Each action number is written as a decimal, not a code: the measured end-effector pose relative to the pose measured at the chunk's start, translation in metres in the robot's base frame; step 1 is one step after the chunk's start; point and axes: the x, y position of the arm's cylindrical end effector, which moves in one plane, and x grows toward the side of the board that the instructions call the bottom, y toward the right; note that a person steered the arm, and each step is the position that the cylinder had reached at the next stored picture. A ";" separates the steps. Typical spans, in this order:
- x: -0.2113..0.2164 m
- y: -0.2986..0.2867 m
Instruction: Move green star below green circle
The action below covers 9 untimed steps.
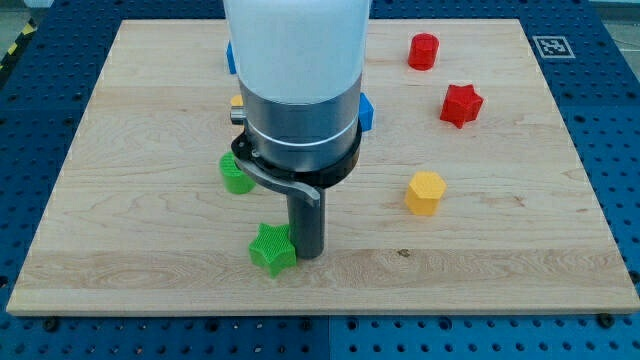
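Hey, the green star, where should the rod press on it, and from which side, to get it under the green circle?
Press its right-hand points from the view's right. The green star sits below and slightly right of the green circle, and my tip is already against that side.

Arm body: wide white cylindrical housing at top, smooth, unmarked. Below it a dark grey metallic band, then a thin pale ring, then a black collar. Small bolt-like stub projects from the grey band on the view's left. Curved grey bracket wraps the collar's lower edge. Straight dark rod descends to my tip (307,256).
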 end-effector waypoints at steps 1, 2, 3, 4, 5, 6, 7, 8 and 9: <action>0.004 -0.007; 0.024 0.023; 0.028 0.027; 0.028 -0.005; 0.028 -0.016; 0.028 -0.031; 0.030 -0.016; 0.029 -0.002; 0.014 -0.004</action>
